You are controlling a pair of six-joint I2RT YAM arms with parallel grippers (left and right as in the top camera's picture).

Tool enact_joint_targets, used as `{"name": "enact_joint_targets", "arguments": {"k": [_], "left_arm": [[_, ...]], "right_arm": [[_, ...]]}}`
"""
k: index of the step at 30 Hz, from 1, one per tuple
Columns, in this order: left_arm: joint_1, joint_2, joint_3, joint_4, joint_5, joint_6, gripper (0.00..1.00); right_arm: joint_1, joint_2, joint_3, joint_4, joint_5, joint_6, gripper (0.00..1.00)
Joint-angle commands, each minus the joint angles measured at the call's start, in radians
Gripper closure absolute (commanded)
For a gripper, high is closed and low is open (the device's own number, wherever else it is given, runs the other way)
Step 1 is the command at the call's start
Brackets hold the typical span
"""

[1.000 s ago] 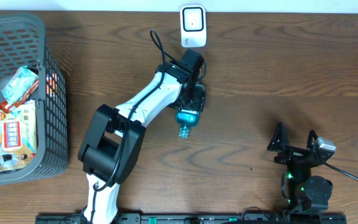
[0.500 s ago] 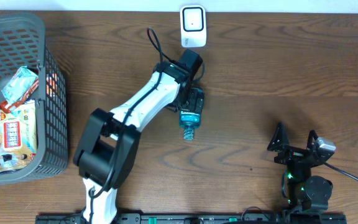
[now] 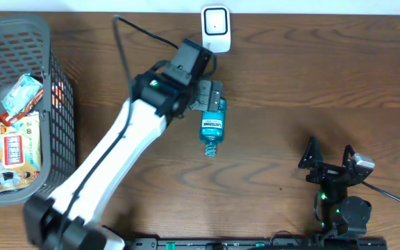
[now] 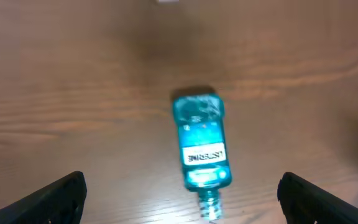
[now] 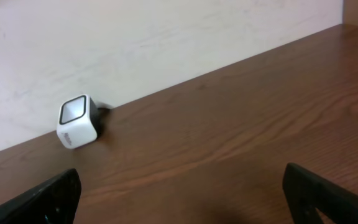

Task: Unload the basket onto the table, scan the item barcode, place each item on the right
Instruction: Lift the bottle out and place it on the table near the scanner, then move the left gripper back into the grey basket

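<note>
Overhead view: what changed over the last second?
The left end effector let go of the mouthwash bottle, opened wide and pulled up and back toward the scanner. The bottle now lies free on the table, label up. The scanner, basket and right end effector stayed put.

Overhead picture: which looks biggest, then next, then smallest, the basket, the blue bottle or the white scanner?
1. Basket, by far the largest.
2-3. Blue bottle and white scanner look about alike: the bottle is longer, the scanner wider, so I won't rank them.
</note>
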Motion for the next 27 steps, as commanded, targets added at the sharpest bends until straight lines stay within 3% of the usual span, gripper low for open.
{"name": "enact_joint_targets", "arguments": {"k": [1,7,16,20,24,27], "left_arm": [[0.004,-0.138,0.018,-0.022,-0.157,0.005,0.02],[0.004,-0.316,0.018,-0.038,-0.343,0.005,0.02],[0.004,-0.593,0.018,-0.019,-0.737,0.000,0.02],[0.004,-0.662,0.018,-0.001,-0.827,-0.008,0.02],[0.004,-0.706,0.018,-0.002,-0.929,-0.069,0.02],[0.004,-0.720,0.018,-0.001,-1.043,-0.191,0.02]], "right_arm": [[0.011,-0.005,-0.001,-0.004,0.005,0.003,0.01],[0.011,-0.005,-0.001,-0.004,0.005,0.003,0.01],[0.011,-0.005,-0.001,-0.004,0.005,0.003,0.01],[0.011,-0.005,-0.001,-0.004,0.005,0.003,0.01],[0.011,-0.005,-0.001,-0.004,0.005,0.003,0.01],[0.011,-0.005,-0.001,-0.004,0.005,0.003,0.01]]}}
